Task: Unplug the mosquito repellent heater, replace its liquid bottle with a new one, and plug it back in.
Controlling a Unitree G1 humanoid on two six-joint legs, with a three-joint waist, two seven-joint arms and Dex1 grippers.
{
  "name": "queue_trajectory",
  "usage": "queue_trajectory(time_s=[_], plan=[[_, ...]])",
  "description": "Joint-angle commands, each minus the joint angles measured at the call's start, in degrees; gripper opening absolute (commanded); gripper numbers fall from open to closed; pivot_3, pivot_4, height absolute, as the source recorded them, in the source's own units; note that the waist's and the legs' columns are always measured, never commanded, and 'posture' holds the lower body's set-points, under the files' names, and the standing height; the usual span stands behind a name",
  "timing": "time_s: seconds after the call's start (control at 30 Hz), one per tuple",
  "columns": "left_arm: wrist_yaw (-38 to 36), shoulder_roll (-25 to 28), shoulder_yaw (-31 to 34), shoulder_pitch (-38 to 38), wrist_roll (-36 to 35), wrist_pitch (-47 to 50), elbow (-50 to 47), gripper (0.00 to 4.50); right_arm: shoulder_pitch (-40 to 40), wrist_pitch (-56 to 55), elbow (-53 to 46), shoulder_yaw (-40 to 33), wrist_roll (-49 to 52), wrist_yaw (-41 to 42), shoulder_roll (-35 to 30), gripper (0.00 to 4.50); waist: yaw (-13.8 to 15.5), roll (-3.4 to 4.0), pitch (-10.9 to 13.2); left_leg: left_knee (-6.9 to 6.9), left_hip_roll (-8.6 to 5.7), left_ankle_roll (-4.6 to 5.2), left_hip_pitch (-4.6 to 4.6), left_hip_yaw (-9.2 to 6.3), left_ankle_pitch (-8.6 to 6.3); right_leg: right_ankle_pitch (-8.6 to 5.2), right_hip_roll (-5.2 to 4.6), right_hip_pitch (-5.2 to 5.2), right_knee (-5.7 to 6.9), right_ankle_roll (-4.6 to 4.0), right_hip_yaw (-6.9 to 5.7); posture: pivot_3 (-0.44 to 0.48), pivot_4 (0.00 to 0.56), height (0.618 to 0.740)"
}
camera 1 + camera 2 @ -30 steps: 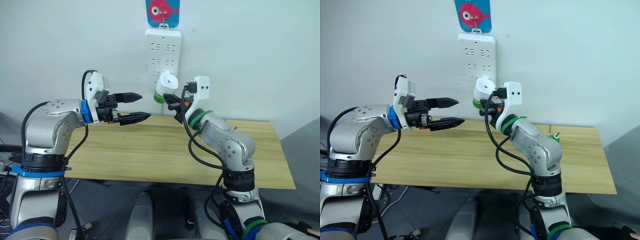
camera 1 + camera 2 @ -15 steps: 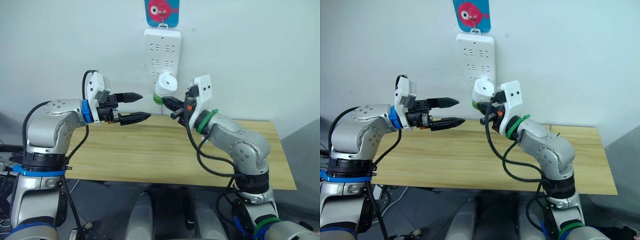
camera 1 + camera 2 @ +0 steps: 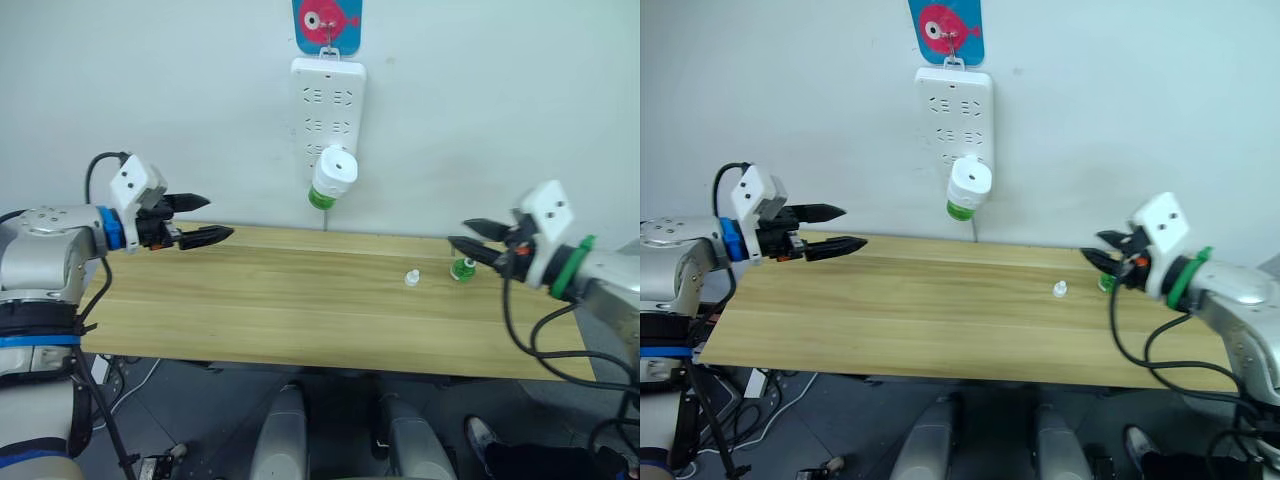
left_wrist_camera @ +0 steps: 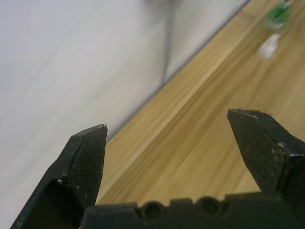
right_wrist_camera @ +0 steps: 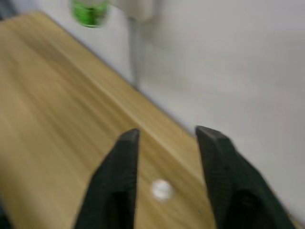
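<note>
Both grippers [image 3: 203, 219] [image 3: 470, 238] far from plugged heater [image 3: 332, 176]

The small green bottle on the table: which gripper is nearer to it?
The right gripper is nearer; it hovers open just beside the small green bottle. The left gripper, also open, hovers over the far left end of the table.

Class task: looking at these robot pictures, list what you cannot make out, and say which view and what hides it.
- Heater prongs: eye views, hidden where it meets the power strip.
- Green bottle: left eye view, partly behind the right gripper, too small to read.
- White cap: eye views too small; right wrist view blurred.
- Table far end: left wrist view, blurred.
</note>
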Motion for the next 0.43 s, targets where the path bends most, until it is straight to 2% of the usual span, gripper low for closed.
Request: queue_trajectory(time_s=[0.03, 0.13, 0.43], plan=[[0.43, 1.92, 1.52, -2.05, 2.96, -6.56, 7.3, 4.5, 4.19, -10.23, 7.16, -6.44, -4.19, 6.62, -3.91, 3.56, 0.3, -0.01, -0.01, 0.01, -0.01, 0.0, 0.0, -0.02, 0.0, 0.0, 0.01, 0.0, 0.01, 0.01, -0.02, 0.264, 0.208, 0.74], [0.59, 1.86, 1.4, -2.84, 4.68, -10.83, 10.6, 4.5, 6.03, -14.01, 11.66, -9.36, -4.3, 9.7, -4.93, 4.49, 0.37, -0.01, -0.01, 0.04, -0.03, 0.0, -0.02, 0.03, 0.0, 0.03, -0.02, 0.02, -0.02, 0.05, 0.03, 0.262, 0.21, 0.74], [0.11, 0.54, 1.04, -4.65, 5.74, -13.57, 12.65, 4.5, 7.93, -14.24, 13.17, -8.39, -4.67, 9.65, -3.84, 4.49, 0.34, -0.01, -0.01, 0.21, -0.03, -0.01, -0.03, 0.02, 0.0, 0.09, -0.03, 0.07, 0.06, 0.15, 0.04, 0.258, 0.212, 0.74]])
